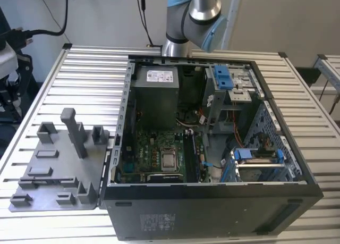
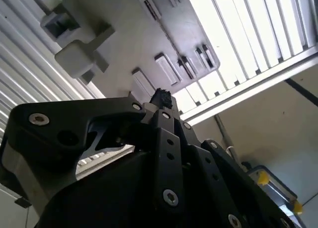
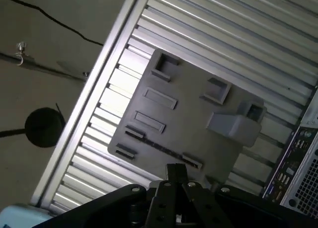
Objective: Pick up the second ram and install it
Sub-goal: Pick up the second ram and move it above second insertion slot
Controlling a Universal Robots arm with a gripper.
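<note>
Directly beyond the gripper (image 3: pixel 176 171), in both wrist views, lies the grey fixture tray (image 3: pixel 189 114) on the slatted table (image 3: pixel 258 34). The black fingers are drawn together at the tip with nothing seen between them. The tray carries raised holders and shallow slots. A tall block (image 3: pixel 233 124) stands on its far side from the gripper, and a long narrow slot sits closest to the fingertips. A thin dark strip (image 3: pixel 161 147) runs along that slot, and I cannot tell for sure whether it is the second ram seen on edge. Past the tray, off to one side of the gripper, sits the open computer case (image 1: pixel 276 199). In the exterior view it holds the green motherboard (image 1: pixel 151 148) with its metal processor socket (image 1: pixel 169 160). It also holds a grey power supply (image 1: pixel 154 98) and drive cages with blue clips (image 1: pixel 223 76). A dark stick (image 1: pixel 187 154) stands on edge in the memory slots just beside the socket. The power supply bears a white label (image 1: pixel 159 74), and the case's near panel has pale print (image 1: pixel 156 221). Both are too small to read. The robot arm (image 1: pixel 196 10) rises behind the case. Away from the tray, past the table's edge rail, a black cable (image 3: pixel 54 22) trails over the floor near a round dark object (image 3: pixel 44 126). Nothing lies between the fingertips and the tray.
</note>
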